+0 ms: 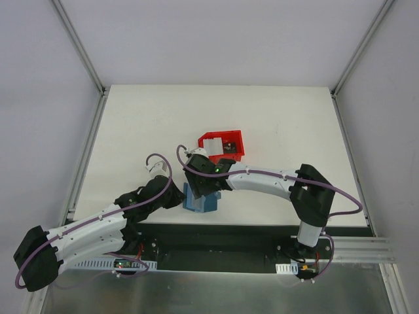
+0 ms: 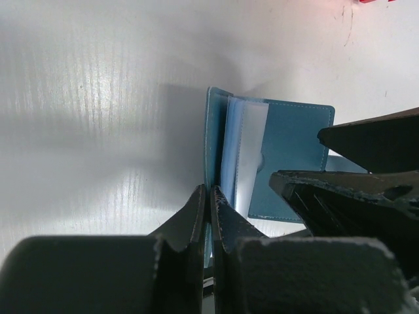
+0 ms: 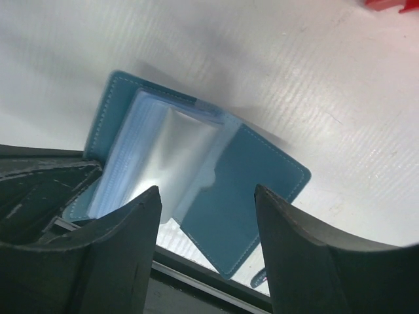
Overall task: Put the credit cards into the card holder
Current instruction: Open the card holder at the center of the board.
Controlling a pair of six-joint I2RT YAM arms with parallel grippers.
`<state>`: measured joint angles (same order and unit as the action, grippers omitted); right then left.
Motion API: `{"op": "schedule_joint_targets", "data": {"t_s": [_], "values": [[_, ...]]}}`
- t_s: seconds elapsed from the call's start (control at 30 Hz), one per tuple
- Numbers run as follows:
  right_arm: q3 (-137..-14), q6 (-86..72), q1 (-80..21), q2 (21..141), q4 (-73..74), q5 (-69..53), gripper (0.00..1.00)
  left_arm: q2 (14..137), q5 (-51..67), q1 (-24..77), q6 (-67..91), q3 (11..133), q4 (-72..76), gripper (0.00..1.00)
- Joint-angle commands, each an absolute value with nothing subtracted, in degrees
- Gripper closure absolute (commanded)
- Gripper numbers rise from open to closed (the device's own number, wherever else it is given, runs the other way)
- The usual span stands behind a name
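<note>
Card holder [image 3: 262, 196] partly behind right fingers [image 3: 308, 261]

From above the light is even and soft: the white table [image 1: 275, 118] is bright and flat-lit, and only faint shadows lie around the card holder [image 1: 200, 201]. Through my left wrist camera the table glows nearly washed out on the left, a broad grey shadow spreads beside the holder, and my left gripper [image 2: 208, 196] looms dark and soft-edged, too near to be sharp. Through my right wrist camera the clear sleeves [image 3: 163, 157] carry a pale sheen, my right gripper [image 3: 208, 196] is a blurred black mass, and the red bin [image 3: 393, 3] is smeared out of focus
</note>
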<state>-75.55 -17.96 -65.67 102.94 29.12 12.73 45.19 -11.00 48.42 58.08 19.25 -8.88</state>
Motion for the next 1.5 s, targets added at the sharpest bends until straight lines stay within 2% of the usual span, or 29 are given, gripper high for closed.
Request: {"op": "schedule_joint_targets", "data": {"t_s": [0.0,0.47,0.97,1.47], "values": [[-74.71,-17.31,-65.66,101.78,33.14,15.38,0.38,44.47,-11.78,48.87,58.62,19.16,-8.44,1.0],[-73.47,-19.42,-65.39,98.78,23.21,7.92,0.37,43.68,-10.81,48.95,56.87,20.83,-8.44,1.0],[-73.48,-20.39,-65.13,103.88,22.5,5.1,0.37,43.59,-10.81,48.95,57.04,21.01,-8.44,1.0],[-75.49,-18.46,-65.13,105.03,28.12,8.78,0.39,41.57,-11.25,48.96,57.48,20.39,-8.44,1.0]]}}
